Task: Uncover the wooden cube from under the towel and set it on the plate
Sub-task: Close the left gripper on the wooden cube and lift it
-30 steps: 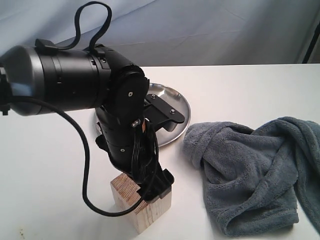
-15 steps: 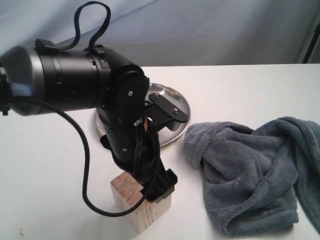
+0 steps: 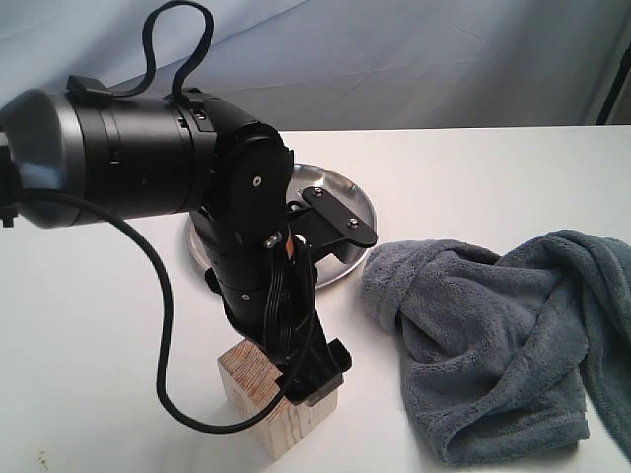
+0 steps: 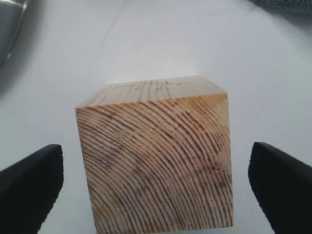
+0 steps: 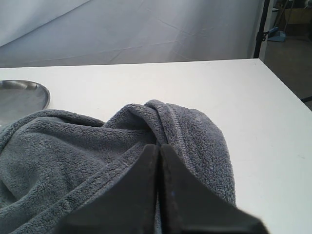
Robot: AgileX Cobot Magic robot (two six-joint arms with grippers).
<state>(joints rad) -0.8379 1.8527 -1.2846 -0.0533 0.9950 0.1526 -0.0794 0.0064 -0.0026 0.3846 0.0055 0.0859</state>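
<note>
The wooden cube point(image 3: 258, 406) stands uncovered on the white table near the front edge, its grain face filling the left wrist view point(image 4: 156, 161). My left gripper point(image 4: 156, 163) is open and straddles it; one finger point(image 4: 30, 187) and the other point(image 4: 282, 183) each stand a small gap off the cube's sides. The steel plate point(image 3: 350, 192) lies just behind, mostly hidden by the left arm. The grey-blue towel point(image 3: 493, 335) lies bunched at the right. My right gripper point(image 5: 159, 147) is shut, with nothing between its tips.
The bulky black left arm point(image 3: 128, 153) and its cable loop point(image 3: 168, 325) block much of the exterior view. A grey backdrop hangs behind the table. The table's right edge point(image 5: 287, 92) shows in the right wrist view.
The left gripper has moved slightly to the right around the cube. The towel and the plate have not moved.
</note>
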